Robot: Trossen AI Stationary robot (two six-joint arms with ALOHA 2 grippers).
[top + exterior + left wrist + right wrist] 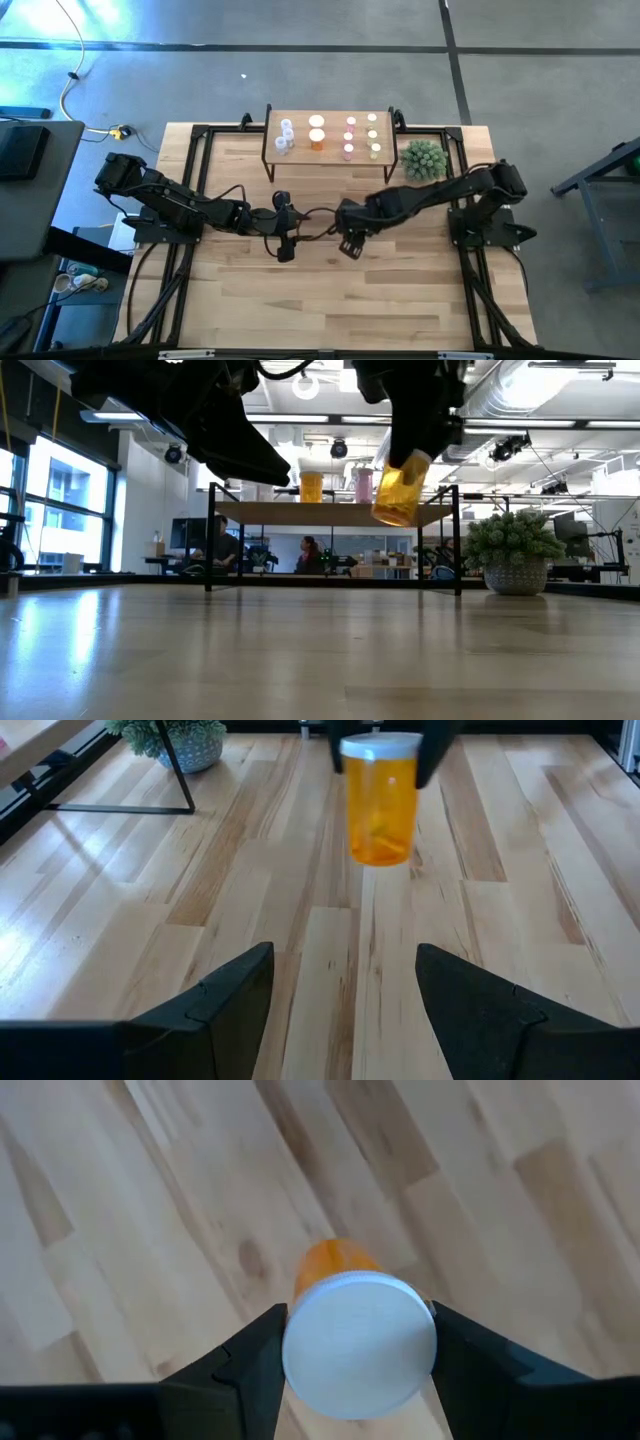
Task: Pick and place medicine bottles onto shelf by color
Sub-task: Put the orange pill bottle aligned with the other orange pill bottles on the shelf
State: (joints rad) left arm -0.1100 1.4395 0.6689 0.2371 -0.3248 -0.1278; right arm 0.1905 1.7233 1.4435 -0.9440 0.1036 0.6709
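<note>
Orange bottle (340, 1270), white cap, held aloft by right gripper (355, 1345) fingers.

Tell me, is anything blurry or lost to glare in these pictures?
Low view: window glare streaks the table; the arms overhead are near-silhouettes. Right wrist view: the orange bottle in the right gripper has a soft, washed-out white cap. High view: bright floor patch at upper left.

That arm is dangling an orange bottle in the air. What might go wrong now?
The right gripper holds the orange bottle only by its white cap, clear above the table, so it might slip and drop. The shelf already carries several bottles; setting this one down could knock them.
</note>
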